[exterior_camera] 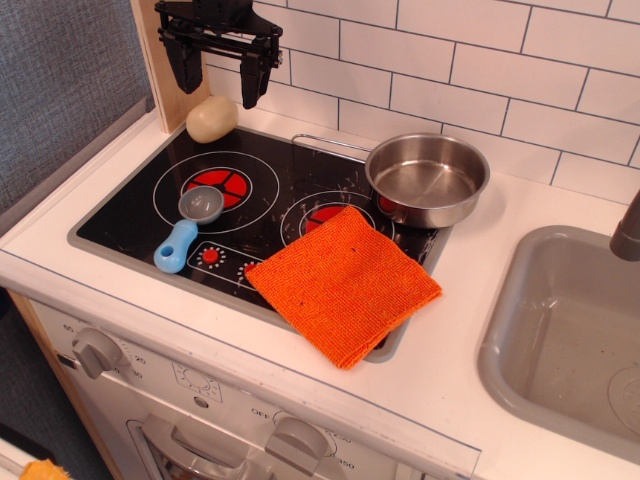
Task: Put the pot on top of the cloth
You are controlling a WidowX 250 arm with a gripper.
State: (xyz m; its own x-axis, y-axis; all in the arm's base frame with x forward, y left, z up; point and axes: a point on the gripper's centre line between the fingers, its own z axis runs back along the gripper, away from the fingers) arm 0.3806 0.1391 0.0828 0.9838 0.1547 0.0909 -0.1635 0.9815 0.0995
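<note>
The shiny steel pot [427, 178] stands upright on the back right of the black stove top [130, 215], its thin wire handle reaching left along the back edge. The orange cloth [343, 281] lies flat in front of it, over the stove's front right corner and onto the white counter; the pot's front rim is just beside the cloth's far corner. My black gripper [217, 80] hangs open and empty above the back left of the stove, far from the pot.
A small grey scoop with a blue handle [187, 228] lies on the left burner. A pale potato-like object [211, 119] sits at the back left corner under the gripper. A grey sink [570, 340] is at the right. A tiled wall stands behind.
</note>
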